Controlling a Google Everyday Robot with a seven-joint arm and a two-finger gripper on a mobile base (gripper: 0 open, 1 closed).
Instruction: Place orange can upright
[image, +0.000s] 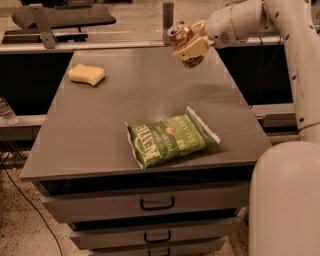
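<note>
- Orange-brown cylindrical metal can (177, 34), silver top showing, hangs tilted above the far right corner of the grey table (125, 100), lower body hidden.
- Cream 2-finger gripper (188, 48) clamps around it.
- Crinkly green chip bag (170, 140) lies flat near front; yellow sponge (86, 74) far left.

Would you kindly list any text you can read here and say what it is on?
"KETTLE": on the chip bag; its smaller print is too blurred to read.
Orange can, held tilted by the gripper above the table's far edge: nothing readable.
</note>
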